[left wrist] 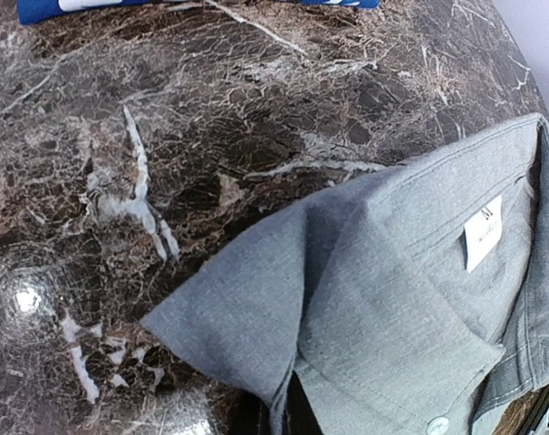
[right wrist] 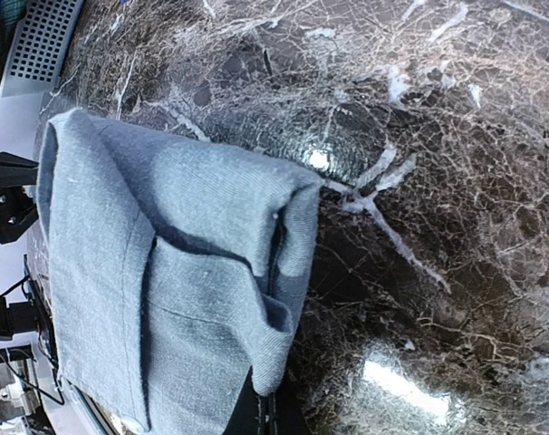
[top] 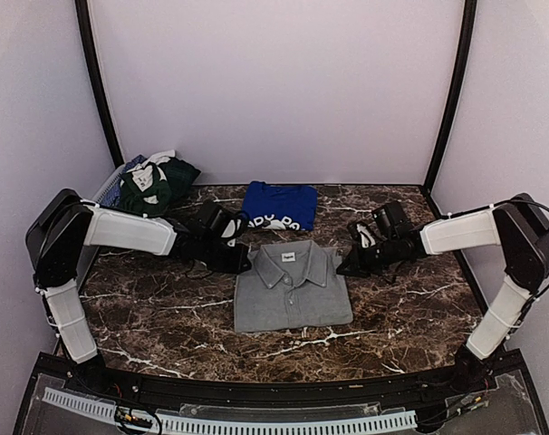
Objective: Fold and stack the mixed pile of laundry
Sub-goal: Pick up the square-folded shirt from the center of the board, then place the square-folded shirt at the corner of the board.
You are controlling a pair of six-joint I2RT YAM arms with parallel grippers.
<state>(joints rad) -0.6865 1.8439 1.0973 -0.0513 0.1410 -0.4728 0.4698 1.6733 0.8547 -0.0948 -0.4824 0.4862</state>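
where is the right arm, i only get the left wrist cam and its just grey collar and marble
observer: The right gripper is at the collar end of the polo shirt, on the right arm's side. The left gripper is opposite it on the other side.
operator: is the polo folded or spread out
observer: Folded. The top view shows a compact rectangle, front up, with the collar toward the back wall.
operator: whats not folded yet
observer: The dark-green and patterned pieces are heaped at the back left corner, by the grey mesh basket.
operator: and the blue one
observer: The blue T-shirt lies folded flat just behind the polo shirt.
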